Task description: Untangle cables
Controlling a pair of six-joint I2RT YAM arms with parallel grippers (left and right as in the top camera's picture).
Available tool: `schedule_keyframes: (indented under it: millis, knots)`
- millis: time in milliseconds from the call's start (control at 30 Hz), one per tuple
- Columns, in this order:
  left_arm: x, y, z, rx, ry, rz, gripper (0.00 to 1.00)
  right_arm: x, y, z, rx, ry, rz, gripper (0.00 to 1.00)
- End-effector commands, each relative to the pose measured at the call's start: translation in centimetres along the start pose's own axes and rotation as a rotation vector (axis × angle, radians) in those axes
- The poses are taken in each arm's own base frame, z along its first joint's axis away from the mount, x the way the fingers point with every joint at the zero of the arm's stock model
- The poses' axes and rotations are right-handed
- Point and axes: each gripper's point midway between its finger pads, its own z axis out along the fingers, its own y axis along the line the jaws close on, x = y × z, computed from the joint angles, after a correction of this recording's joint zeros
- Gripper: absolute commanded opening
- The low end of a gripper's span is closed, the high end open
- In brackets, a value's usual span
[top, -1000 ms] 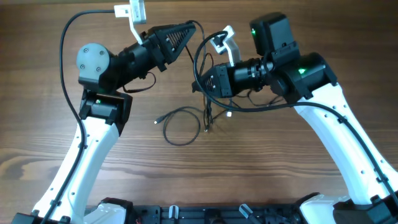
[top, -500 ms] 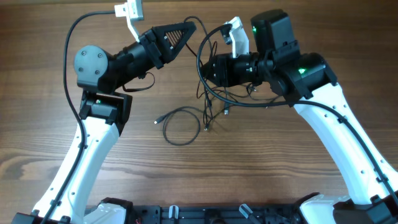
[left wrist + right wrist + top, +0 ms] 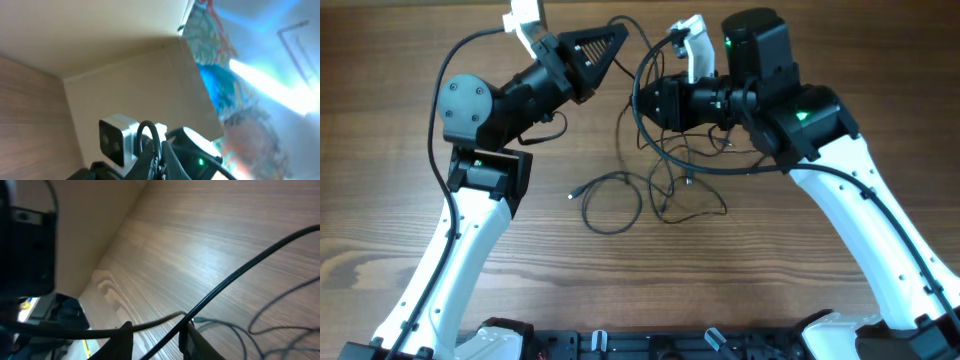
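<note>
Cables point(image 3: 657, 190) trail from pinching left claw point(image 3: 618, 38) toward the table point(image 3: 770, 285)'s near edge; right claw point(image 3: 156, 337) half-spread.

Wood-grain table point(image 3: 380, 200), brown; thin black cables point(image 3: 655, 190) lie in loose loops nr centre, partly raised off it; small plug end point(image 3: 571, 195) rests flat, left of loops.

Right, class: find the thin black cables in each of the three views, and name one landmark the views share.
Overhead: the cables, tangled at upper centre, trailing down onto the table.
Left wrist: one loop at bottom centre.
Right wrist: strands crossing diagonally, right edge to bottom centre.
Shared landmark: the wood-grain table.
</note>
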Motion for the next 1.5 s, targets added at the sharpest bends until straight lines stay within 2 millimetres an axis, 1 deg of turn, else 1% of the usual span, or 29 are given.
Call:
schedule_keyframes:
  millis: [0,133,200,233,367,433,467,500,600,700,767,833,933,967,1033,1133,1200,1233,1267,1300,1333,1367,1433,1467]
  knots:
    - [-1.6,-0.3,-0.1,0.010,-0.082,-0.118,0.04,-0.2,1.2,0.6,-0.047,0.003,-0.005,0.32]
    - [-2.2,-0.1,-0.2,0.006,-0.121,-0.142,0.04,-0.7,1.5,0.6,-0.058,-0.019,0.015,0.32]
    - [-2.2,0.5,-0.2,-0.017,-0.123,-0.160,0.04,-0.9,1.6,0.6,-0.061,-0.027,0.016,0.31]
    - [-2.2,0.8,-0.2,-0.030,-0.123,-0.168,0.04,-1.1,1.6,0.5,-0.064,-0.032,0.015,0.28]
    - [-1.9,3.6,-0.4,-0.128,-0.127,-0.254,0.04,-1.7,1.9,0.5,-0.074,-0.057,0.010,0.20]
    - [-1.8,4.3,-0.5,-0.154,-0.128,-0.276,0.04,-2.2,2.1,0.5,-0.082,-0.076,-0.004,0.13]
    - [-1.8,4.3,-0.5,-0.154,-0.131,-0.276,0.04,-2.4,2.1,0.4,-0.076,-0.083,-0.006,0.10]
    - [-2.0,4.3,-0.5,-0.154,-0.138,-0.274,0.04,-2.5,1.8,0.5,-0.059,-0.091,0.003,0.05]
    - [-2.3,4.3,-0.6,-0.154,-0.153,-0.271,0.04,-2.6,0.8,0.5,-0.010,-0.103,0.054,0.05]
    - [-2.4,4.3,-0.7,-0.155,-0.157,-0.268,0.04,-2.3,0.4,0.5,0.012,-0.094,0.066,0.05]
    - [-2.4,4.3,-0.7,-0.158,-0.154,-0.225,0.04,-1.9,-0.7,0.5,0.068,-0.086,0.088,0.05]
    - [-2.4,4.5,-0.7,-0.169,-0.148,-0.159,0.09,-1.2,-1.8,0.4,0.124,-0.069,0.109,0.04]
    - [-2.2,5.3,-0.8,-0.202,-0.143,-0.137,0.13,-0.7,-2.0,0.4,0.132,-0.047,0.074,0.04]
    - [-2.2,5.5,-0.9,-0.211,-0.140,-0.118,0.18,-0.8,-2.1,0.4,0.139,-0.049,0.063,0.04]
    - [-2.0,6.2,-1.0,-0.245,-0.127,-0.057,0.25,-1.5,-3.2,-0.1,0.183,-0.083,0.069,0.04]
    - [-1.6,7.6,-1.4,-0.306,-0.098,0.043,0.39,-3.9,-5.5,-2.0,0.253,-0.177,0.087,0.04]
    - [-1.2,8.9,-1.8,-0.359,-0.069,0.115,0.53,-6.8,-7.7,-4.6,0.293,-0.285,0.104,0.04]
    - [-1.0,9.5,-2.1,-0.385,-0.057,0.129,0.57,-8.3,-9.1,-6.5,0.315,-0.349,0.138,0.04]
    - [-0.9,10.3,-2.4,-0.416,-0.046,0.136,0.59,-9.5,-10.4,-8.2,0.335,-0.401,0.173,0.04]
    - [-0.8,10.8,-2.7,-0.436,-0.039,0.139,0.59,-10.2,-11.4,-9.5,0.350,-0.438,0.201,0.04]
    - [-0.7,11.5,-3.2,-0.469,-0.031,0.137,0.59,-11.2,-13.3,-12.1,0.381,-0.502,0.258,0.04]
    - [-0.7,12.0,-3.5,-0.487,-0.028,0.134,0.60,-11.7,-14.3,-13.6,0.391,-0.537,0.293,0.04]
    - [-0.8,13.2,-4.6,-0.540,-0.022,0.132,0.61,-12.8,-16.9,-18.2,0.373,-0.629,0.371,0.05]
    - [-1.0,13.5,-5.0,-0.555,-0.021,0.136,0.62,-12.9,-17.6,-19.5,0.362,-0.652,0.398,0.04]
